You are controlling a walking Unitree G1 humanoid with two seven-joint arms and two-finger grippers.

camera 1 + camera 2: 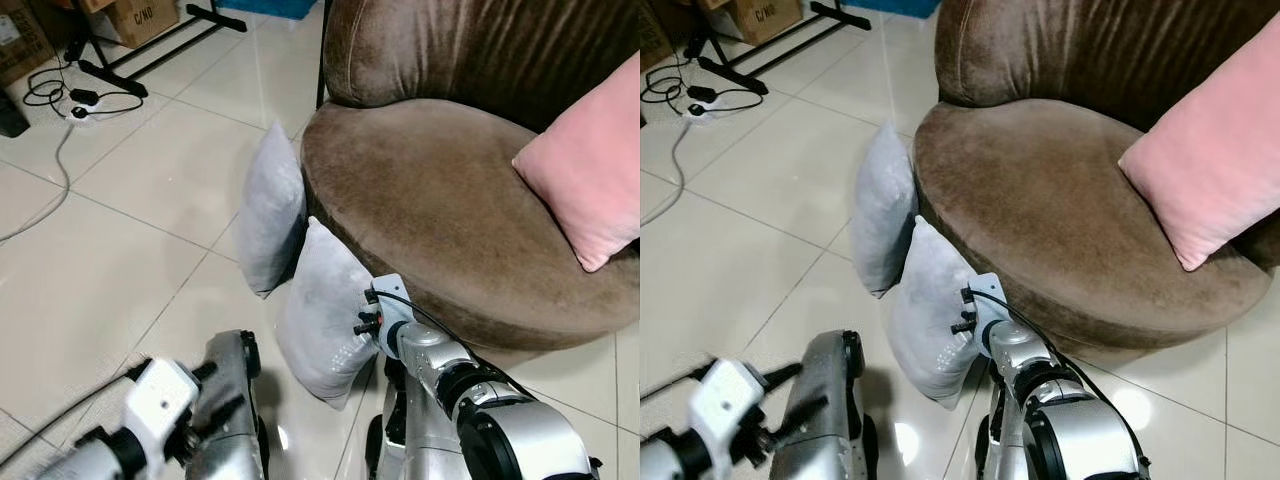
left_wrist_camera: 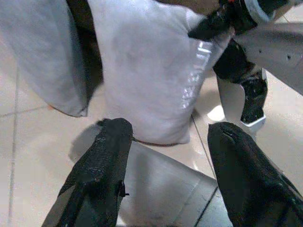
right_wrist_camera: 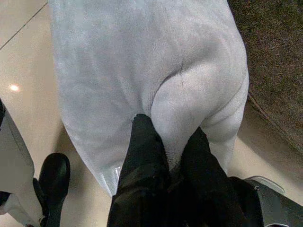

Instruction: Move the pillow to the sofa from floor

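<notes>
Grasp step: right tool (image 3: 173,142) clamped on near grey pillow (image 1: 322,320); left tool (image 2: 168,156) apart, moving. Next: lift onto sofa (image 1: 440,200).

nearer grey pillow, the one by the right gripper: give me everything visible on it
The nearer grey pillow is soft, plush-looking light grey fabric, square with pointed corners. It stands on edge on the tiled floor, leaning against the front of the brown sofa, just beside a second grey pillow. The right gripper is shut on a pinched fold of its fabric. The left gripper is open, short of it, not touching.
</notes>
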